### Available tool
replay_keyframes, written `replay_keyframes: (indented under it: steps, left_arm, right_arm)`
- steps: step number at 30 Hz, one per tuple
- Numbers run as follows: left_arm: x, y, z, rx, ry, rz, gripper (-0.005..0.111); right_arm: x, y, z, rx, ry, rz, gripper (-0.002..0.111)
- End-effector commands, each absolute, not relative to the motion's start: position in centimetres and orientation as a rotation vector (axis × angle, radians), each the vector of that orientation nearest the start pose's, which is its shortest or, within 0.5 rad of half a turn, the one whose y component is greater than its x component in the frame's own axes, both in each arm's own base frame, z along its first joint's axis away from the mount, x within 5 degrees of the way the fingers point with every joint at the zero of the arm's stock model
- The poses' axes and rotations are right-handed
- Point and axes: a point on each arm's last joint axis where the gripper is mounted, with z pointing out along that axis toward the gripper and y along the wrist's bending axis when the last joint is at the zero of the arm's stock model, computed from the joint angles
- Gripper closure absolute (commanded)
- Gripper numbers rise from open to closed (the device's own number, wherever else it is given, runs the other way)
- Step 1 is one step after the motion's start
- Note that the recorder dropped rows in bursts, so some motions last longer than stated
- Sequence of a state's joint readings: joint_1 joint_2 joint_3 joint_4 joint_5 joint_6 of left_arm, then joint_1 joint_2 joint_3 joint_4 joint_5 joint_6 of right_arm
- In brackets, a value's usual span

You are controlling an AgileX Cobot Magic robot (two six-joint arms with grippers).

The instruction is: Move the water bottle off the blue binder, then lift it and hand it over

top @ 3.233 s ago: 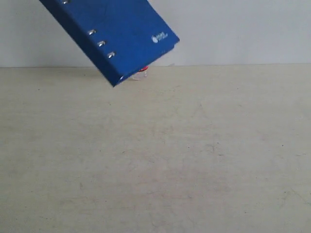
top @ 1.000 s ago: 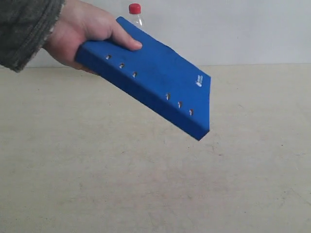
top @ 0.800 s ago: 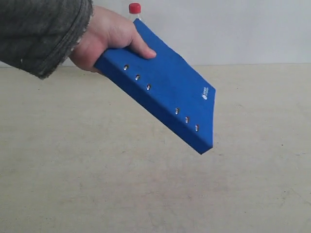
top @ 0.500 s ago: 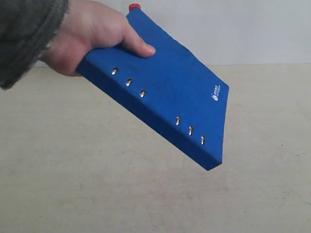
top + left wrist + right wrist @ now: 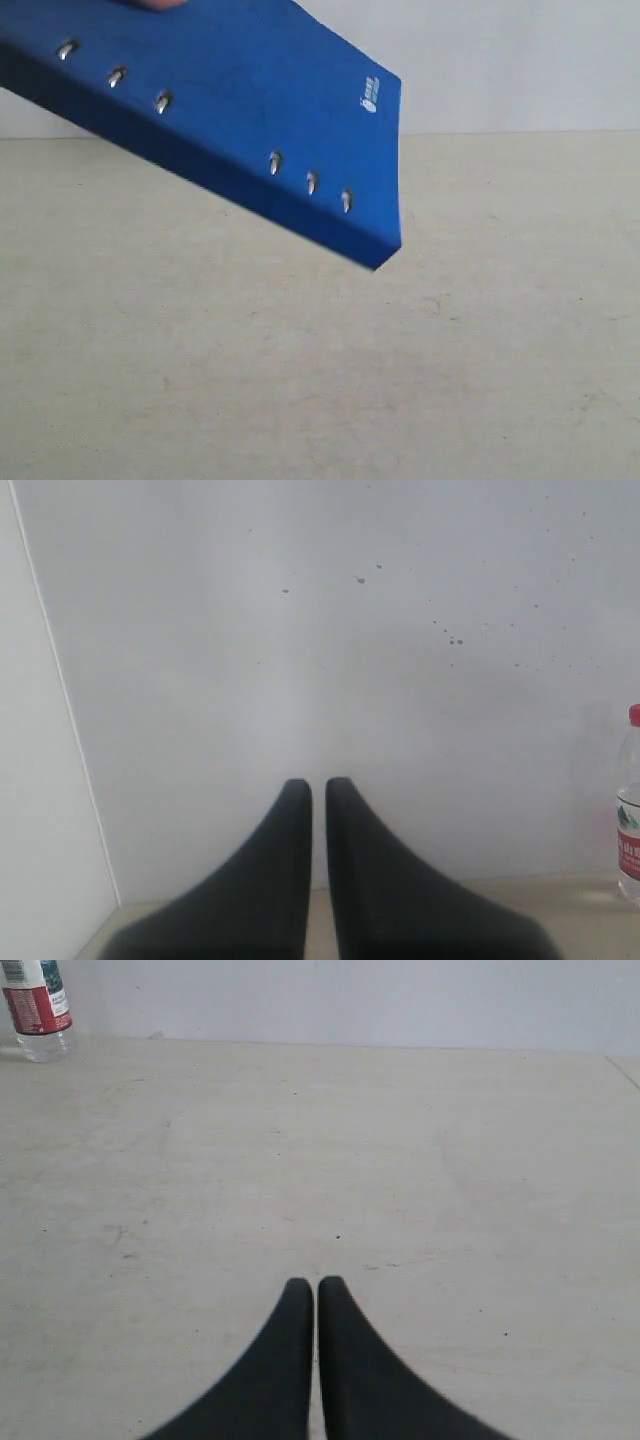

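Binder (image 5: 240, 110) hung tilted above the desk (image 5: 300, 380); the bottle (image 5: 35, 1005) stood upright on the desk by the wall (image 5: 300, 630). I saw my left tool (image 5: 318, 788) and right tool (image 5: 316, 1286) clenched, empty.

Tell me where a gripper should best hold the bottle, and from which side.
Probably around the labelled middle of the bottle, coming in level from the side. It stands upright on the table, and its body is round and slim, so jaws can close across it.
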State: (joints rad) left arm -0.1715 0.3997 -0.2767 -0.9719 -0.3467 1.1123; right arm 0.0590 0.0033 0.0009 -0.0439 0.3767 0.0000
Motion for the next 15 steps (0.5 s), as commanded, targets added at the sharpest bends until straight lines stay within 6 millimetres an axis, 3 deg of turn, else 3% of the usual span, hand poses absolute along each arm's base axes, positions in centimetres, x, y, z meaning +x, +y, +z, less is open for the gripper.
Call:
replay_keyframes:
  steps: [1, 8, 15]
  left_arm:
    - [9.4, 1.0, 29.6, -0.003, 1.410, 0.198, 0.102]
    - [9.3, 1.0, 29.6, -0.004, 1.405, 0.197, 0.102]
    - [6.3, 1.7, 29.8, -0.072, 1.361, 0.301, 0.102]
  right_arm:
    - [5.3, 0.2, 18.1, -0.087, 1.844, -0.005, 0.109]
    - [5.3, 0.2, 18.1, -0.087, 1.844, -0.004, 0.109]
    - [5.3, 0.2, 18.1, -0.086, 1.844, -0.002, 0.109]
